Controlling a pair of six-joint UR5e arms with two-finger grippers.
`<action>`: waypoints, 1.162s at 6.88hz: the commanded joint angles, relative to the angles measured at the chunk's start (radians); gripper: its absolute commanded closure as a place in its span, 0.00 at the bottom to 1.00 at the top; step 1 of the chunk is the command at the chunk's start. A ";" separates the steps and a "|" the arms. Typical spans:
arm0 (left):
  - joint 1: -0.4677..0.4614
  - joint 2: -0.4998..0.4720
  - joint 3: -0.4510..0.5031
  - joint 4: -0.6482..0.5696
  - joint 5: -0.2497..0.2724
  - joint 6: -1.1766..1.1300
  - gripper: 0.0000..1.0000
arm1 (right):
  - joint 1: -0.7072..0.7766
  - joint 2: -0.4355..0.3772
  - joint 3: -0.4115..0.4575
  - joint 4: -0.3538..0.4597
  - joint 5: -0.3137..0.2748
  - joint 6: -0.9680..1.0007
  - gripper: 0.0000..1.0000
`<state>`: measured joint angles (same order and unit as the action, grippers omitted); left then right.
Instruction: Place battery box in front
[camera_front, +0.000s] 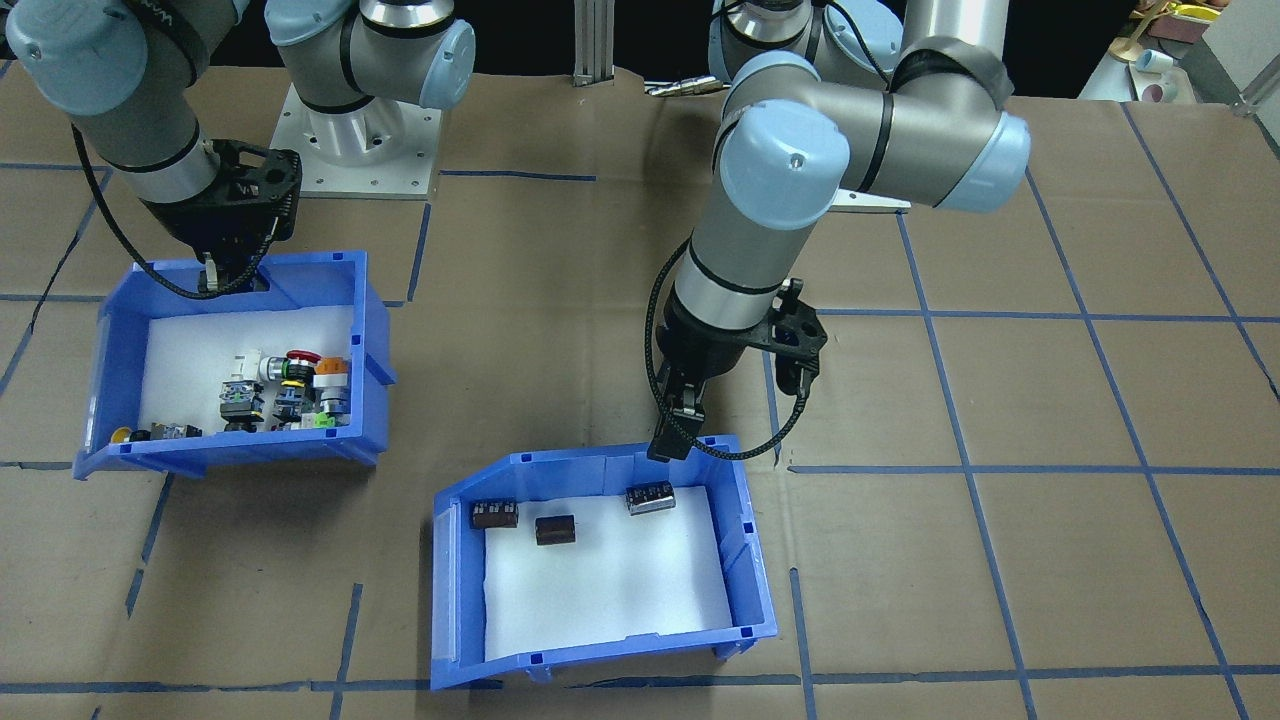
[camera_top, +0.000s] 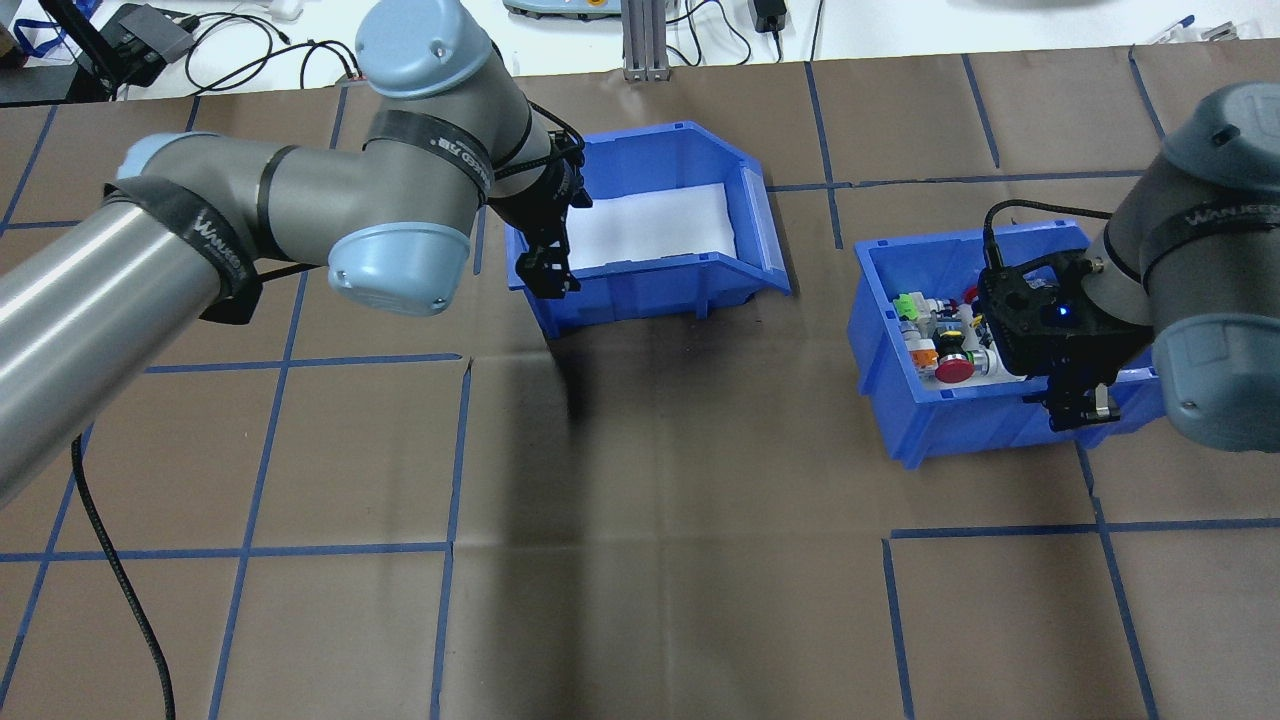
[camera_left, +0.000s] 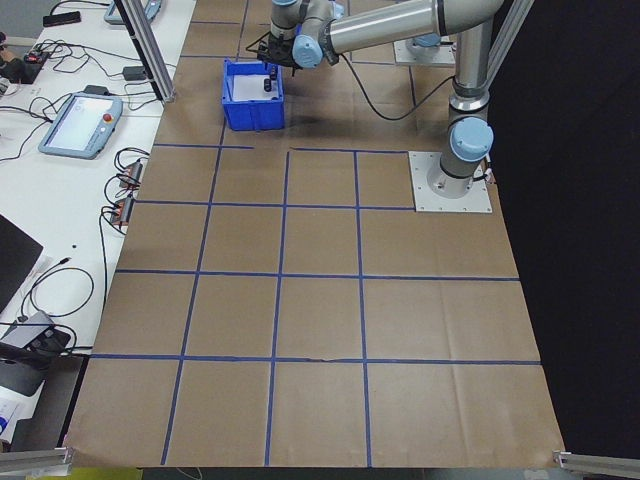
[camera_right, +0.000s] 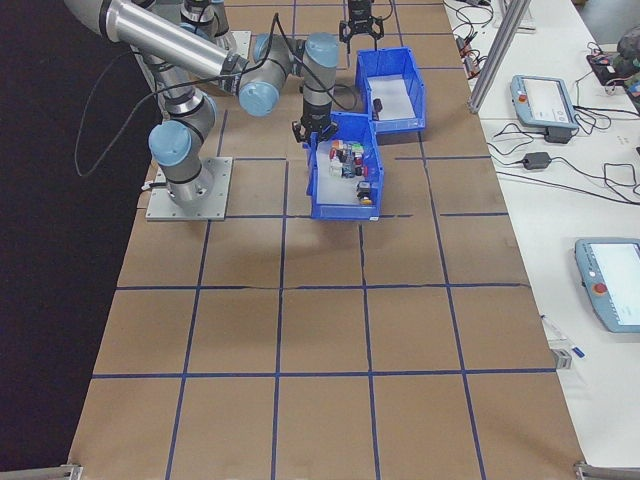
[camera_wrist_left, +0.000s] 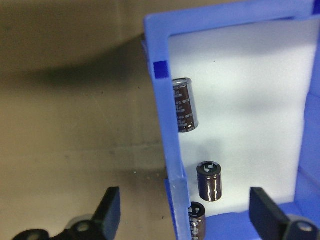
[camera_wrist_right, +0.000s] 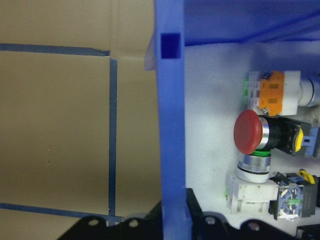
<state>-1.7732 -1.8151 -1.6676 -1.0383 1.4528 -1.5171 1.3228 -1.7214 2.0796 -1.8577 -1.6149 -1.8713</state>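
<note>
Two blue bins, one on the table, one held above it: battery box (camera_front: 600, 560) with three batteries (camera_front: 556, 530), left gripper (camera_front: 672, 440) spread astride its wall; right gripper (camera_top: 1078, 412) pinching switch bin (camera_top: 960, 420).

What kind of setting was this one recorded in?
Most likely a robotics lab workcell: a table covered in brown paper with a blue tape grid, two arms bolted to base plates, and teach pendants with loose cables on the white bench alongside.

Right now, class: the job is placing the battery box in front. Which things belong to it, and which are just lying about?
Belongs:
battery box
batteries
left hand, open astride its wall

Lying about:
switch box
push-button switches
right hand, shut on that box's wall
</note>
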 joint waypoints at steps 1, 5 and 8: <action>0.061 0.138 0.058 -0.220 0.073 0.620 0.02 | 0.003 -0.090 0.074 0.018 0.006 0.026 0.97; 0.197 0.296 0.095 -0.513 0.078 1.483 0.01 | 0.134 -0.130 0.093 0.009 0.044 0.203 0.97; 0.212 0.333 0.089 -0.620 0.144 1.575 0.01 | 0.303 -0.127 0.093 0.000 0.041 0.392 0.97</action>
<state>-1.5673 -1.5050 -1.5685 -1.6295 1.5720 0.0362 1.5558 -1.8500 2.1721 -1.8527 -1.5730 -1.5524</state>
